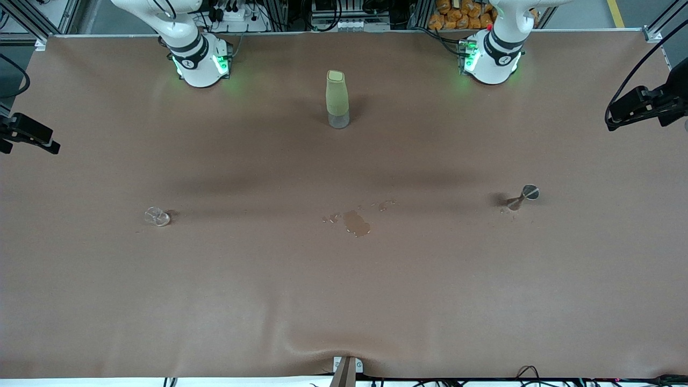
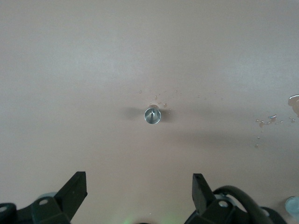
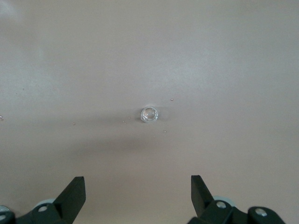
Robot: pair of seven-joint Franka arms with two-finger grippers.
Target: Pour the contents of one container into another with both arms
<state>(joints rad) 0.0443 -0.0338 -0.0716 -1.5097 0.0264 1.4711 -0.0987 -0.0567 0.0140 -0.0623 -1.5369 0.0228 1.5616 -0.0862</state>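
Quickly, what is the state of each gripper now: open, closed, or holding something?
Left gripper: open, holding nothing, high over the steel jigger.
Right gripper: open, holding nothing, high over the glass cup.

A robotics lab: aluminium framing (image 1: pixel 32 19), cables (image 1: pixel 236 13), paper-covered table (image 1: pixel 344 301).
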